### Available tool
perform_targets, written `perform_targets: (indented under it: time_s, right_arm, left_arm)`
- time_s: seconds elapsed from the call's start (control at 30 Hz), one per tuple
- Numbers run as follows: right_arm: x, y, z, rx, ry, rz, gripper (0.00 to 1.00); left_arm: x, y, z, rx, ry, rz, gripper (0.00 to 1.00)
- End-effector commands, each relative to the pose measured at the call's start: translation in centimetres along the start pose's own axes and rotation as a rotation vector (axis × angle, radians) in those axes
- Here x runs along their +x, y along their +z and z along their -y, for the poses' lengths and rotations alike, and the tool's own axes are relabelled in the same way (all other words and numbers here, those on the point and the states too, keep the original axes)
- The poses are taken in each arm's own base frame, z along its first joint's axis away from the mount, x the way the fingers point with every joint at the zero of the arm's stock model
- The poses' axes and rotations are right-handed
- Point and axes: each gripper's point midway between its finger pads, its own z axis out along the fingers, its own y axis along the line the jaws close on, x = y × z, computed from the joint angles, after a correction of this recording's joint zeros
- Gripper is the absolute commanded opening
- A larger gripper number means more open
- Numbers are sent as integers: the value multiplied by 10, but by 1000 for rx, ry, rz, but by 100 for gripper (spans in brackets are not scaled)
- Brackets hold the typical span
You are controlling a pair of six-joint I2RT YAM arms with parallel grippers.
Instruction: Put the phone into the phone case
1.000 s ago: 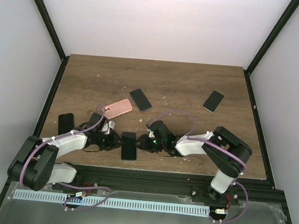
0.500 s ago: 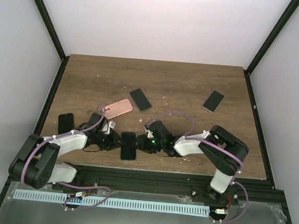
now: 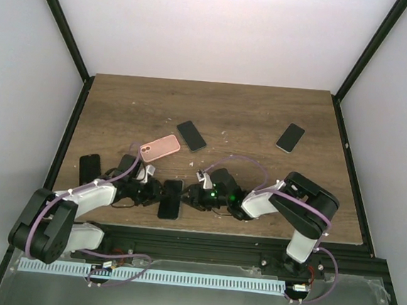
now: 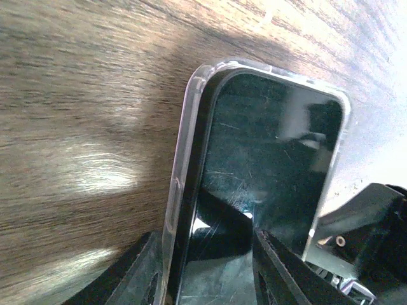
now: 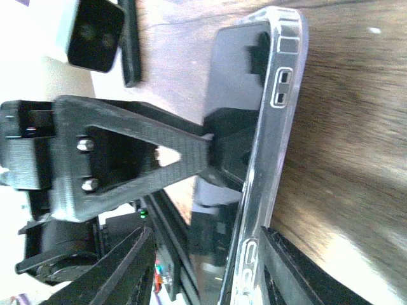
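Note:
A black phone point(image 3: 170, 199) lies in a clear case near the table's front edge, between my two grippers. In the left wrist view the phone's screen point(image 4: 273, 152) sits inside the clear case point(image 4: 189, 127). My left gripper point(image 4: 206, 254) straddles its left edge, one finger beside the case and one on the screen. In the right wrist view the clear case point(image 5: 280, 95) shows its side buttons. My right gripper point(image 5: 206, 254) straddles that edge with a gap on the screen side. The left gripper's finger point(image 5: 159, 152) presses on the phone point(image 5: 232, 82).
A pink phone case point(image 3: 160, 147) and a black phone point(image 3: 191, 135) lie mid-table. Another phone point(image 3: 290, 137) lies at the back right. A black phone point(image 3: 89, 167) lies at the left. The table's front edge and metal rail are just in front of the grippers.
The right gripper and the cased phone have shifted a little to the left, and the phone has turned slightly. The right arm has stretched further left.

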Motion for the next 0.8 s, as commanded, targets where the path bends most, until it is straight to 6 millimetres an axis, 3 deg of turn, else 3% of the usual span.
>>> perform_targets:
  time_s: [0.0,0.5,0.57,0.63,0.77]
  right_arm:
    - [-7,-5,-73,-247,-111,14,45]
    - [-3,8,-58,-259,-58,-23,48]
    - [-5,5,-50,-213,-52,3,47]
    - [-6,2,-29,-96,-25,34,47]
    - [-19,-17,-4,106,-44,132,46]
  left_arm:
    - [27,3,-10,-4,-52,-92,40]
    - [35,9,-12,50,-77,-115,33]
    - [34,10,-13,46,-77,-109,32]
    - [34,11,-12,53,-80,-111,32]
    - [31,12,-9,66,-80,-111,32]
